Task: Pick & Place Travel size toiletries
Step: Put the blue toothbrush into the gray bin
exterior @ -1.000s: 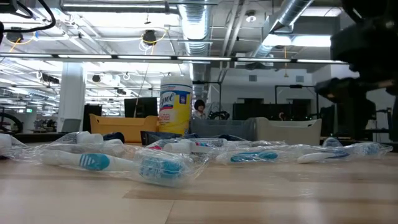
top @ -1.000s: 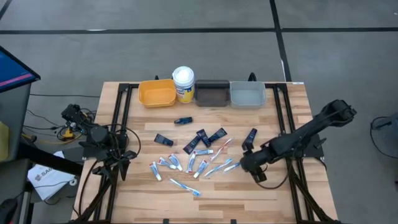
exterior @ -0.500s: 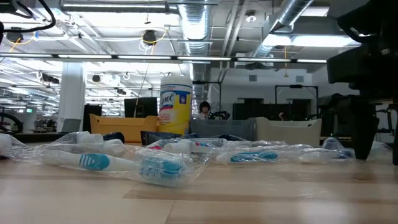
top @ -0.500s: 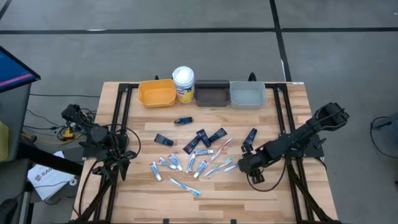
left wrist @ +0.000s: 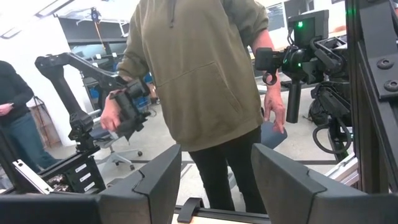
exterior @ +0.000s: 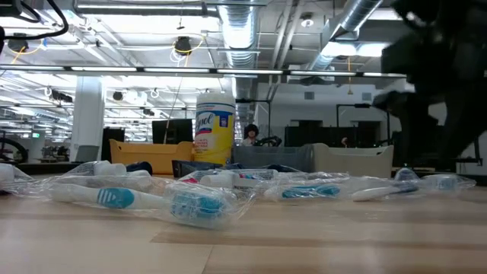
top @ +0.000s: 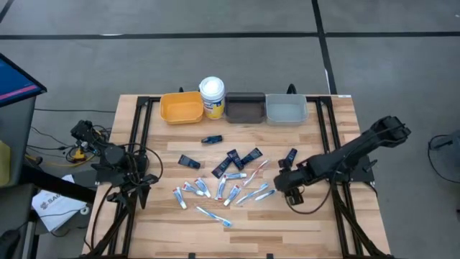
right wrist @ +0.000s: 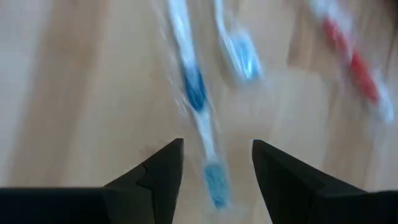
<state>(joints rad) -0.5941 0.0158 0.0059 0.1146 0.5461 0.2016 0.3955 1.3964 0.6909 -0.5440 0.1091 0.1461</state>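
The wooden table (top: pixel 309 216) is filling the middle of the high view, with the yellow bin (top: pixel 181 107), dark bin (top: pixel 245 108) and grey bin (top: pixel 286 109) lined up along its upper edge and the white-lidded tub (top: pixel 211 96) standing between the first two. The travel size toiletries (top: pixel 228 178) are lying scattered across the table's centre, none yet in a bin.

The right gripper (top: pixel 282 181) is working at the right end of that scatter, centre-right of the high view. In its wrist view its fingers (right wrist: pixel 155 177) are standing apart with nothing pinched, straddling a wrapped toothbrush (right wrist: pixel 198 118) lying lengthwise between them. The left gripper (left wrist: pixel 208 186), parked over the table's left side, is also standing open and empty, facing a person (left wrist: pixel 199 74) in the room.

The likely failures, in my judgement: the fingers closing on crinkled wrapper rather than the handle, so the toothbrush is slipping free on the lift; or the jaws catching the neighbouring brush too, dragging two at once.

Against the earlier high view, the right arm is sitting slightly higher in the frame and nearer the scatter, and its jaws are narrowing a little.
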